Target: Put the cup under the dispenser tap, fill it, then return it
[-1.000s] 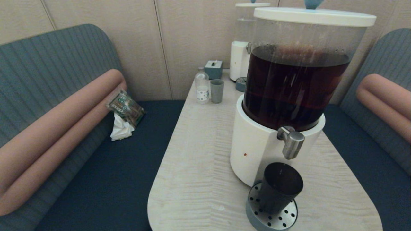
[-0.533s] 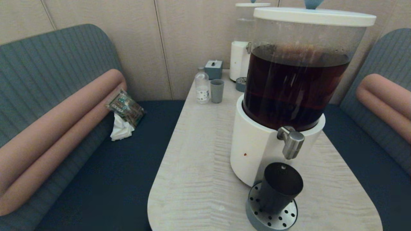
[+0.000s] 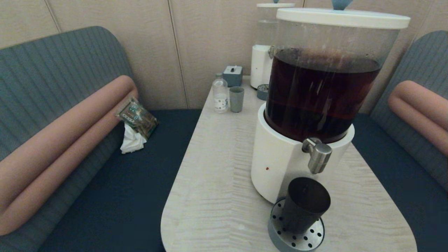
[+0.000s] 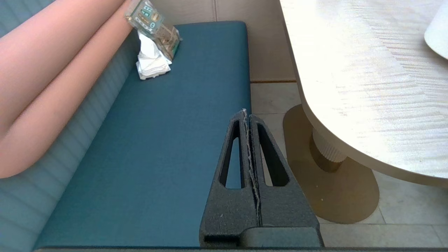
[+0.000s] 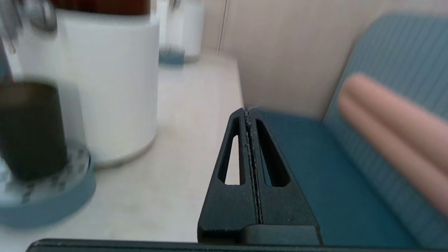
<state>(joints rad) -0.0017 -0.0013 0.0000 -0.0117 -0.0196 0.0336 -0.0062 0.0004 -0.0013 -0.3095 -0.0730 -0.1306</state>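
Note:
The dark smoky cup (image 3: 304,204) stands upright on the round perforated drip tray (image 3: 295,238), right below the brushed-steel dispenser tap (image 3: 317,155) on the white base of the big dispenser (image 3: 280,164) with dark brown liquid. The right wrist view shows the cup (image 5: 29,129) beside the white base (image 5: 112,84). My right gripper (image 5: 249,111) is shut and empty, off to the cup's right over the table's right edge. My left gripper (image 4: 246,112) is shut and empty, low over the left bench, away from the table. Neither gripper shows in the head view.
At the table's far end stand a second dispenser with a clear tank (image 3: 264,52), a small bottle (image 3: 220,93), a grey-green cup (image 3: 236,99) and a tissue box (image 3: 232,75). A snack bag and a tissue (image 3: 134,126) lie on the left bench.
The head view shows no movement; the cup stays on the drip tray under the tap.

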